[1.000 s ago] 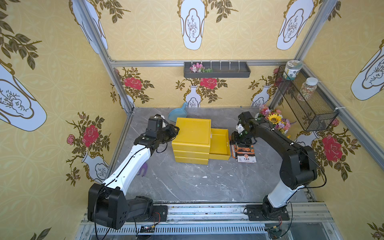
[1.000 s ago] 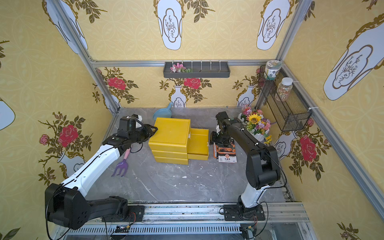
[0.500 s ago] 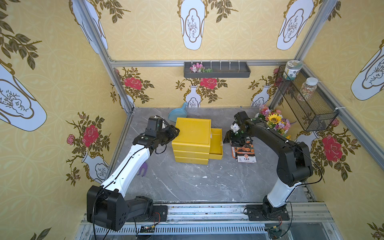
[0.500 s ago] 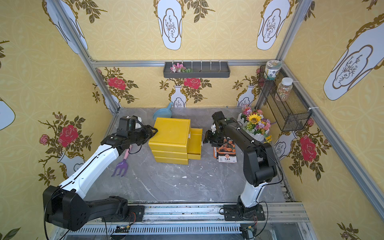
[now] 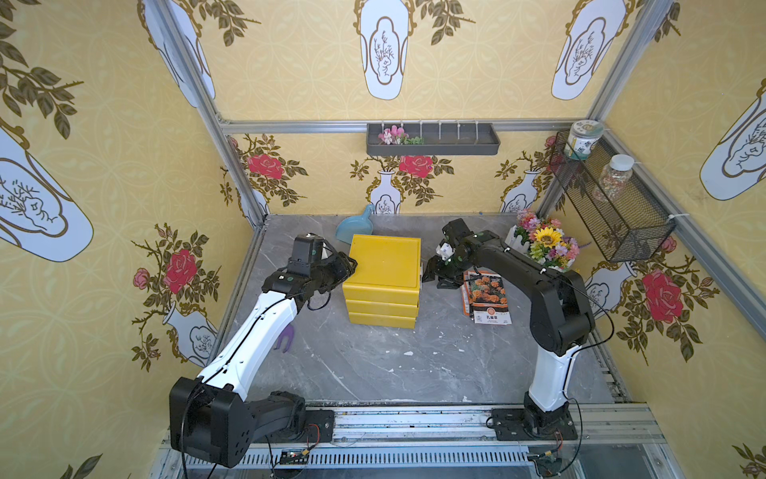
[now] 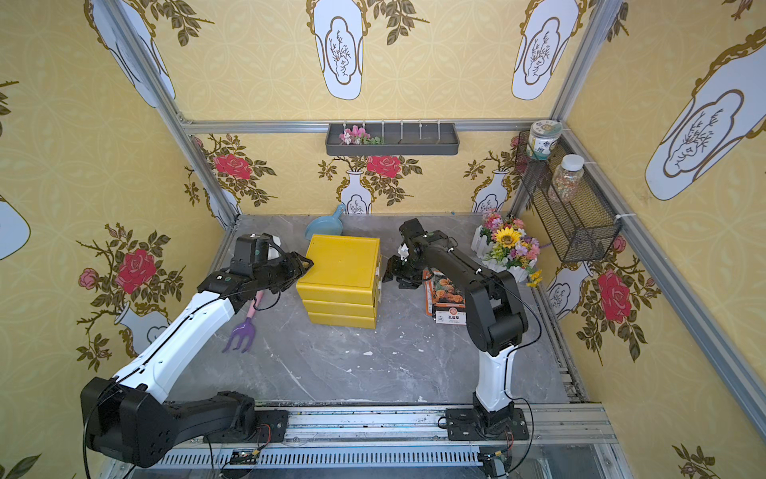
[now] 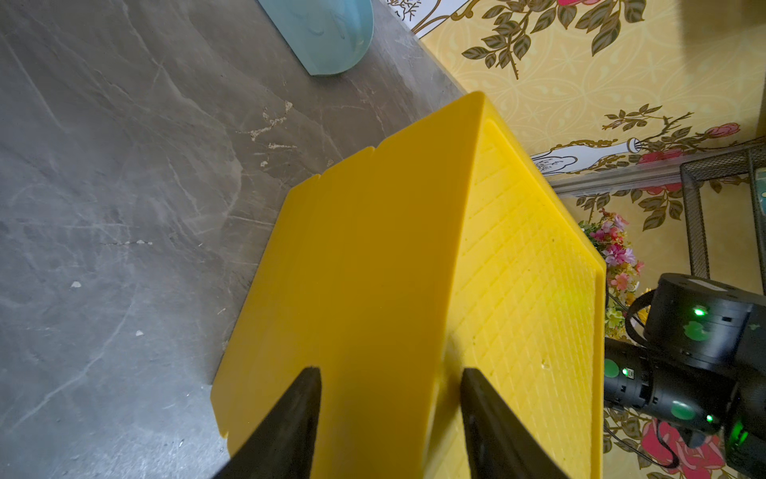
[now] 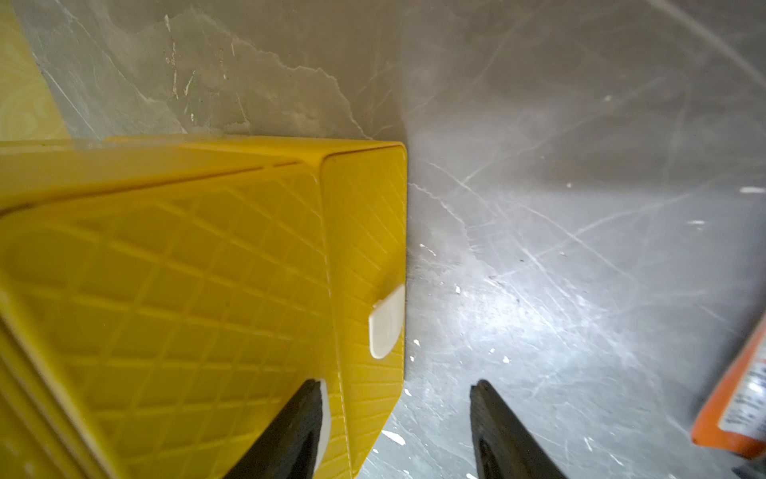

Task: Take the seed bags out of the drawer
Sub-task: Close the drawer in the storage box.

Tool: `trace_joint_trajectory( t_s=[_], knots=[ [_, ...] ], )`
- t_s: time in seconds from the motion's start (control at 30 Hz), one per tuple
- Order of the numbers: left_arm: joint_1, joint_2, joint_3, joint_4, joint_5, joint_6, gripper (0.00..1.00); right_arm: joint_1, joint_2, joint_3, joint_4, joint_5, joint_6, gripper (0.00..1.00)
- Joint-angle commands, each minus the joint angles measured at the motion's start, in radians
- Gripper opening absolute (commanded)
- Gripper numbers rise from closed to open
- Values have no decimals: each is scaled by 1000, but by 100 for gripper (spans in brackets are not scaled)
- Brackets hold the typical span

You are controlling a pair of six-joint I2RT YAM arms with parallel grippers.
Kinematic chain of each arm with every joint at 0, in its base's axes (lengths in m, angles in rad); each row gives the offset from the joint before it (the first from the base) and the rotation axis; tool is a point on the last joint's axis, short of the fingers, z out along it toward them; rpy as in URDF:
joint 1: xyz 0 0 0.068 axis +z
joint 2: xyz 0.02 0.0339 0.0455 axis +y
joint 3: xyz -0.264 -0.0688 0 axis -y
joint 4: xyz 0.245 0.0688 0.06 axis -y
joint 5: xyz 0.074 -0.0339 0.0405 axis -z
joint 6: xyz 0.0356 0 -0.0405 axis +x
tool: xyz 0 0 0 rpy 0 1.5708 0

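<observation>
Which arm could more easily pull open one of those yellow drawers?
The right. The right gripper, jaws open, sits at the drawer unit's front, beside a white handle; the left gripper is at the plain opposite side.

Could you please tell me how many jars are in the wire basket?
2, both in the wire basket: the labelled jar at its far end, and the white-capped jar next to it, nearer the camera. The mesh may hide others.
</observation>
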Motion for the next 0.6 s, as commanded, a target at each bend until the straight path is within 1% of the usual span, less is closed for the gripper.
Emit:
trace_joint_trajectory(
  t_s=[0.0, 0.2, 0.33, 0.47, 0.57],
  knots=[
    [5, 6, -20, -78, -24, 4, 58, 15, 29, 45, 31, -26, 27, 61],
    [13, 5, -41, -84, -26, 2, 57, 29, 75, 107, 15, -31, 25, 61],
    [15, 3, -56, -83, -23, 5, 53, 28, 82, 106, 7, -25, 16, 61],
    [16, 6, -63, -84, -21, 6, 49, 22, 63, 77, 0, 0, 7, 61],
    [18, 8, -63, -85, -20, 9, 47, -1, 35, 34, 10, 7, 9, 61]
  ],
)
